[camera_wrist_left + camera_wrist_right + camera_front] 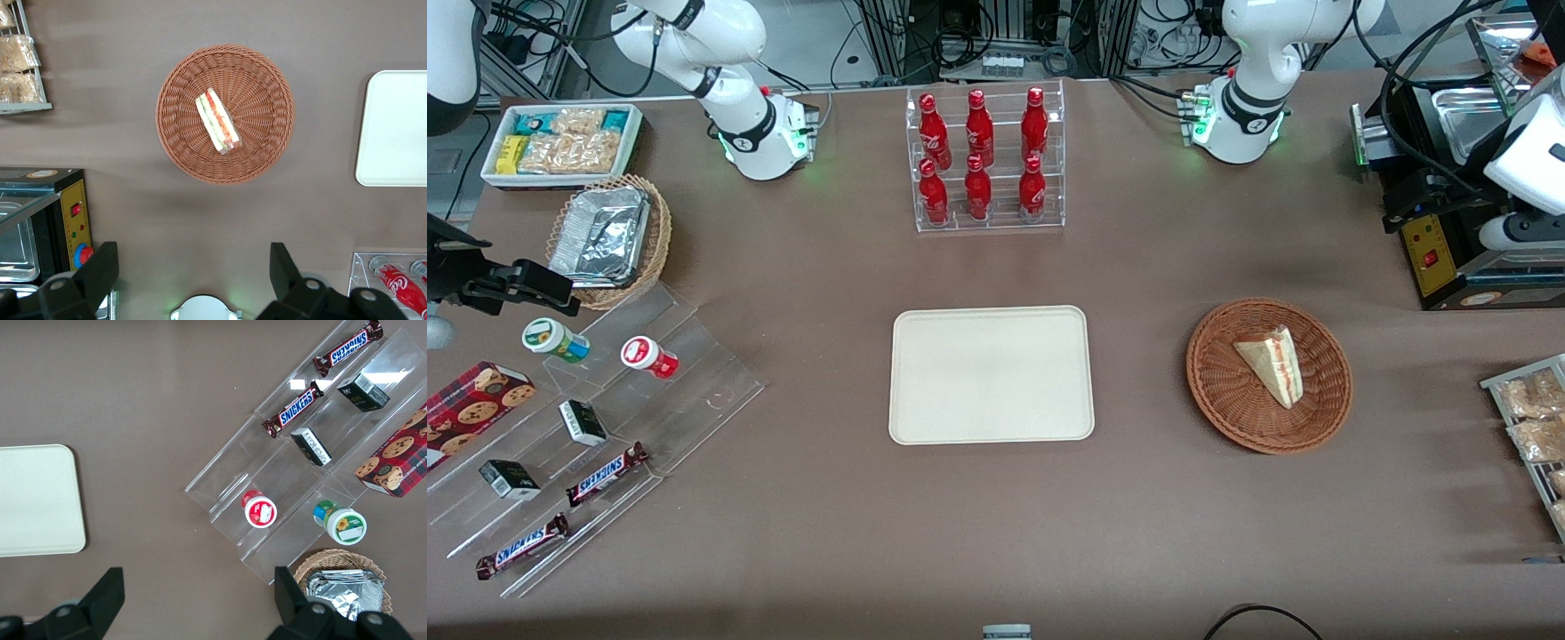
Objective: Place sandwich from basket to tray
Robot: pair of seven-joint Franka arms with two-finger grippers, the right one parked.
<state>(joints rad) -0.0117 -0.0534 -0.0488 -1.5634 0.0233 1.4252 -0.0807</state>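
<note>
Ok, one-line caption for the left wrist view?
Open gripper high above the sandwich lying in the basket, tray alongside.

Place: we take this for a robotics lab dressed as a snack counter.
Lab signs: we see robot arm bases (769, 142) bolted at the edge of the brown table (996, 533), with cables (960, 40) and metal racks nearer the wall.
Shop signs: we see red bottles (980, 156) in a clear rack and Snickers bars (605, 476) on acrylic steps.
</note>
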